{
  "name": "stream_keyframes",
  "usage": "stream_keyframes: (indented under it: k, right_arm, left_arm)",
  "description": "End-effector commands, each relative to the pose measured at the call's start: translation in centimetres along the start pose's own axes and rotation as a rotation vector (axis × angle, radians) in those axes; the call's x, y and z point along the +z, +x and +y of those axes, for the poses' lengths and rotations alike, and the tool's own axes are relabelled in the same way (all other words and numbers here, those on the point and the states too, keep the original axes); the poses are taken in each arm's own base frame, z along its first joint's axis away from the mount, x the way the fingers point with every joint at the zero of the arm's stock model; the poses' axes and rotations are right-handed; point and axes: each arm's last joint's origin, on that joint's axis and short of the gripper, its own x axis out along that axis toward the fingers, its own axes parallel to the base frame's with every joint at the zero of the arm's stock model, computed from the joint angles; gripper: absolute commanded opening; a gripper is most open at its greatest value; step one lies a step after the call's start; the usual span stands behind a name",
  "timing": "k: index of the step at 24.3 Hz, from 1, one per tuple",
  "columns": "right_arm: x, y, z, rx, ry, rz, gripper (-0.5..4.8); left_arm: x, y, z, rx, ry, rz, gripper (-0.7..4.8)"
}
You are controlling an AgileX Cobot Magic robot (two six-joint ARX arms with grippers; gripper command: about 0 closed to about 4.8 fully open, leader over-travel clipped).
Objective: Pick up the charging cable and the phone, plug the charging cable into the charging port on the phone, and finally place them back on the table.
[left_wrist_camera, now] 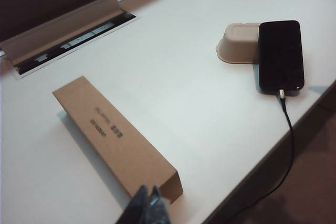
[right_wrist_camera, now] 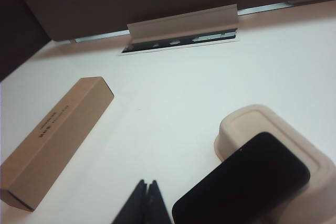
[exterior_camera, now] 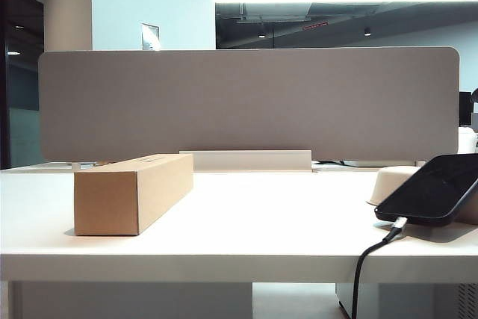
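The black phone [exterior_camera: 433, 187] [left_wrist_camera: 281, 54] [right_wrist_camera: 244, 184] leans tilted with its far end on a cream-white pad [exterior_camera: 392, 183] [left_wrist_camera: 237, 42] [right_wrist_camera: 273, 124] at the right of the white table [exterior_camera: 246, 222]. The black charging cable [exterior_camera: 364, 267] [left_wrist_camera: 290, 140] sits plugged into the phone's lower short edge and drops over the table's front edge. My left gripper [left_wrist_camera: 148, 190] hangs shut and empty above the near end of the cardboard box. My right gripper [right_wrist_camera: 147, 184] is shut and empty, raised beside the phone. Neither gripper shows in the exterior view.
A long brown cardboard box [exterior_camera: 134, 192] [left_wrist_camera: 113, 135] [right_wrist_camera: 52, 140] lies at the table's left. A grey divider panel [exterior_camera: 246, 102] closes the back, with an open cable tray flap [exterior_camera: 246, 160] [right_wrist_camera: 184, 30] in front of it.
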Motion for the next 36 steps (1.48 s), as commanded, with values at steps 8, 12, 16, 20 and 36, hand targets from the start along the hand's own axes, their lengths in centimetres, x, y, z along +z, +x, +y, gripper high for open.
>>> stream_keyframes:
  k: [8,12,16,20,36]
  right_arm:
    - [-3.1,-2.8,-0.2,-0.035,0.026,-0.118,-0.02]
    - [-3.7,-2.6,-0.5,-0.059,0.026,-0.09,-0.01]
    - [-4.3,-2.1,-0.7,-0.059,0.033,-0.088,-0.01]
    - [-4.7,-1.8,-0.9,-0.057,0.032,-0.095,-0.01]
    - [-7.1,-0.3,-1.9,-0.08,0.032,-0.099,-0.01]
  left_arm:
    - [-5.7,-0.8,-2.2,0.029,-0.097,-0.073,-0.06]
    - [-5.7,-1.6,-2.5,0.073,-0.206,-0.164,-0.06]
    - [-5.8,-1.4,-2.3,0.108,-0.278,-0.201,-0.06]
    - [-6.3,-0.6,-2.0,0.129,-0.292,-0.247,-0.06]
    - [-11.1,2.9,-1.7,0.169,-0.332,-0.203,-0.06]
